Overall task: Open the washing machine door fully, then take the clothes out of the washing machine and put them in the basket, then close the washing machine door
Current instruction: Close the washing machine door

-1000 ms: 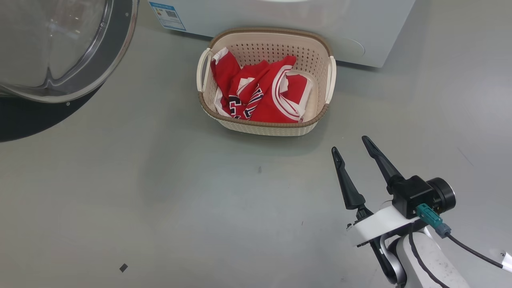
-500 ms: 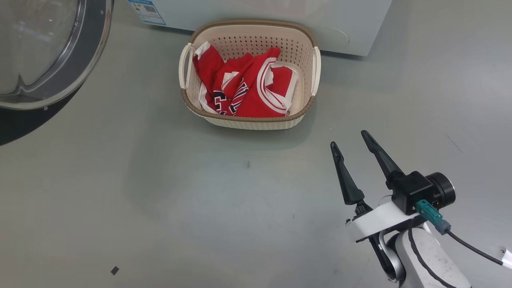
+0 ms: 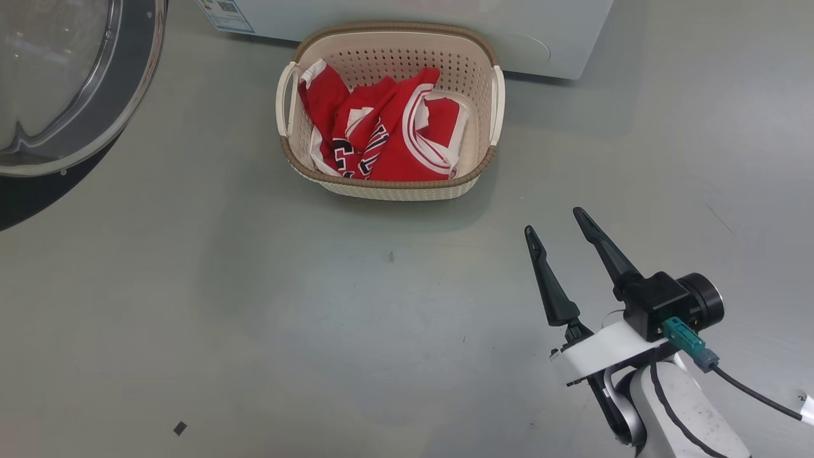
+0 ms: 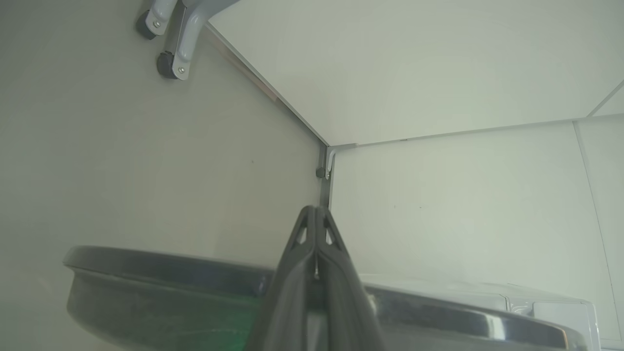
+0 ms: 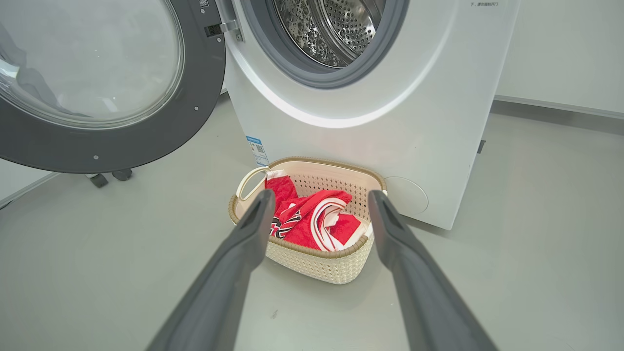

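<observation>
Head view, read left to right: at the far left the washing machine door (image 3: 143, 63) stands swung open, its black ring around the clear bowl window. In the left wrist view, the left end effector (image 4: 315, 214) has its two fingers pressed flat together with nothing between them, lying across the door's dark rim; whether it touches the rim cannot be told. In the middle, the basket (image 3: 394, 191) sits on the grey floor (image 3: 254, 305), close against the front of the washing machine (image 3: 445, 25), with the clothes (image 3: 388, 140) heaped inside it in red folds with white trim. At the lower right, the right end effector (image 3: 552, 220) hovers above bare floor, well apart from the basket, its fingers spread wide and holding nothing. Over the last second, door, basket and machine have all slid leftward together in the head view. This means the camera has turned and the things themselves have not moved. The right end effector keeps the same spread. The right wrist view shows no red in the visible part of the steel drum (image 5: 336, 29). The unloading therefore looks done. What likely remains is pushing the door shut, and the left end effector seems placed for that.
</observation>
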